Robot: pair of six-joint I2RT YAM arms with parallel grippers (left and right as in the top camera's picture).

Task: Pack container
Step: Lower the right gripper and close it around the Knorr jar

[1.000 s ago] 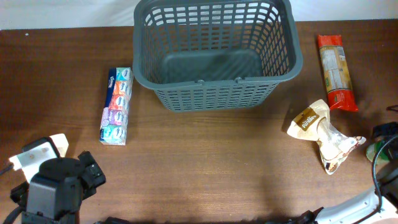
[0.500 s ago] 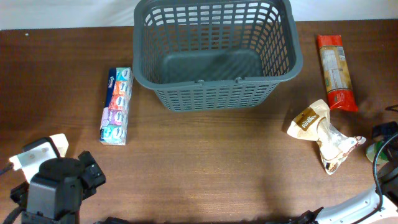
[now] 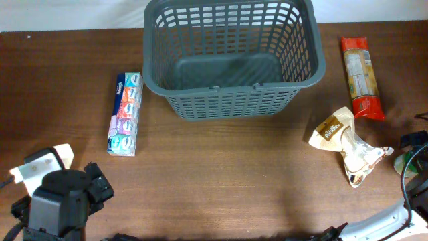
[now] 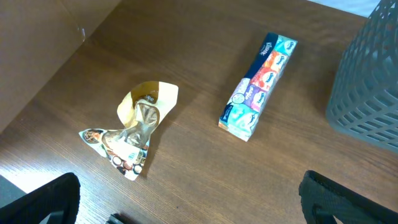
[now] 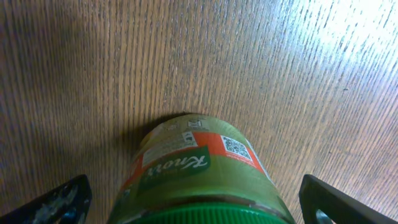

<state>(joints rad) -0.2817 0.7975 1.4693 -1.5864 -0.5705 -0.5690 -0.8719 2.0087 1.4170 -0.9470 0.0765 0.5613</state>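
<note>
Container (image 3: 227,104) sits empty at 12 o'clock on the table (image 3: 234,174); right fingers (image 5: 59,202) spread astride the green-lidded jar (image 5: 199,165) — best gripped squarely below the lid (left fingers (image 4: 351,196) also spread).

container (image 3: 200,89) mouth seemingly clear, tissue pack (image 3: 126,114) just left

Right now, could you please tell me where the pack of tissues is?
In the overhead view, the pack of tissues lies flat on the left side, just left of the container and not touching it.
</note>
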